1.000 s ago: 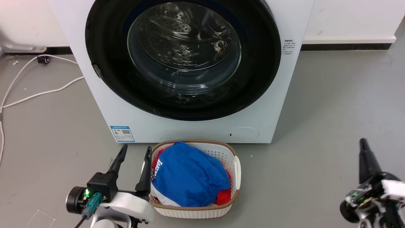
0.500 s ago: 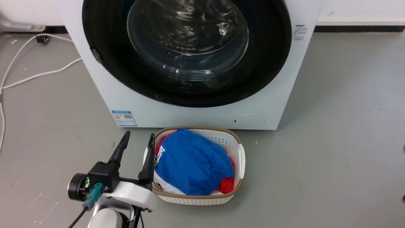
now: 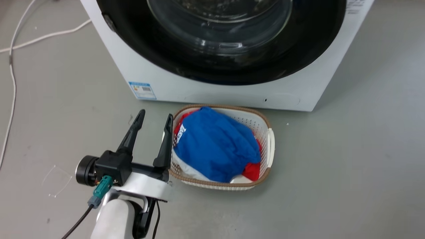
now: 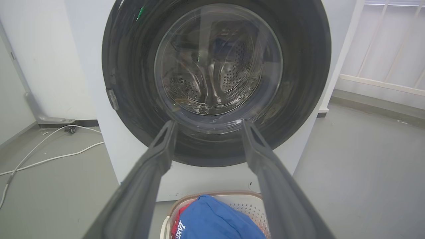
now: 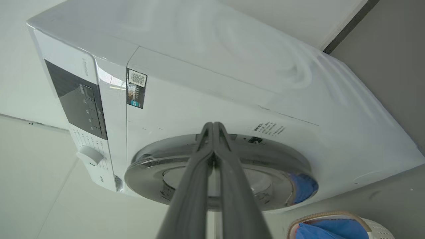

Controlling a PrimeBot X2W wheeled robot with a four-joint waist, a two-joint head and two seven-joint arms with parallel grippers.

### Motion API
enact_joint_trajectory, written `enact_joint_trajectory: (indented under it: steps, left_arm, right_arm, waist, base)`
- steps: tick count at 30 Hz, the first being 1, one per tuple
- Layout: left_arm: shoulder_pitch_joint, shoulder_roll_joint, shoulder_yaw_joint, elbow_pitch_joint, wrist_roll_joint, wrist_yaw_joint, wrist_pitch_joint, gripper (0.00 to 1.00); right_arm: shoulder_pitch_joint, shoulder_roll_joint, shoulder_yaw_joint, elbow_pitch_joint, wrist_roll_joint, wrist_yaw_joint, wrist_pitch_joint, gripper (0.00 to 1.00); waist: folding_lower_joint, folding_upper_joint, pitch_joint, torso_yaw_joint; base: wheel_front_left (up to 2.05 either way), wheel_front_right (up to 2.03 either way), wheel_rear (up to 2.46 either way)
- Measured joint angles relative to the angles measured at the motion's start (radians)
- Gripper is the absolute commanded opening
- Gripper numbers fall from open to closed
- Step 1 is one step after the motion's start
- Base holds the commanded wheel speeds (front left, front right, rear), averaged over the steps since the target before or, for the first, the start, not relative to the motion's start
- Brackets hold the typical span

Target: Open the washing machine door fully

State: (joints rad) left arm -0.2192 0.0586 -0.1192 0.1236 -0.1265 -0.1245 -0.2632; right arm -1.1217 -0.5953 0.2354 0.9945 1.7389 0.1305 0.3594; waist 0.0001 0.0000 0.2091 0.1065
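The washing machine door (image 4: 217,73) is ajar, slightly off the front of the white machine (image 3: 232,94), and a laundry basket (image 3: 270,146) of blue and red clothes stands on the floor just before it. The left gripper (image 3: 156,115) hangs beside the basket, fingers spread apart with nothing between them. The right gripper (image 5: 212,125) has its fingers pressed together, empty, tips pointing at the door's rim; contact cannot be determined.

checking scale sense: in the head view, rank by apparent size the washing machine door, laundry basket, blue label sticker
1. washing machine door, partly cropped
2. laundry basket
3. blue label sticker
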Motion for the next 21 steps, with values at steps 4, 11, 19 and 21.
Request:
enact_joint_trajectory:
  steps: [4, 11, 19, 21]
  left_arm:
    - [-0.026, -0.002, -0.008, -0.023, -0.002, -0.001, 0.000, 1.00]
    - [-0.052, -0.005, -0.021, -0.034, -0.010, -0.003, 0.000, 1.00]
    - [-0.081, -0.006, -0.027, -0.041, -0.018, -0.003, 0.000, 1.00]
    - [-0.092, -0.006, -0.029, -0.046, -0.023, -0.003, 0.000, 1.00]
  right_arm:
    - [-0.161, 0.026, 0.089, 0.102, -0.064, 0.000, 0.065, 0.00]
    - [-0.326, 0.099, 0.195, 0.219, -0.160, 0.000, 0.134, 0.00]
    - [-0.406, 0.154, 0.244, 0.271, -0.213, 0.000, 0.149, 0.00]
    - [-0.423, 0.161, 0.247, 0.276, -0.219, 0.000, 0.148, 0.00]
  waist:
    - [0.0000, 0.0000, 0.050, 0.018]
    - [0.0000, 0.0000, 0.116, 0.054]
    - [0.0000, 0.0000, 0.178, 0.081]
    - [0.0000, 0.0000, 0.193, 0.087]
  base:
    - [0.00, 0.00, 0.00]
    - [0.00, 0.00, 0.00]
    - [0.00, 0.00, 0.00]
    - [0.00, 0.00, 0.00]
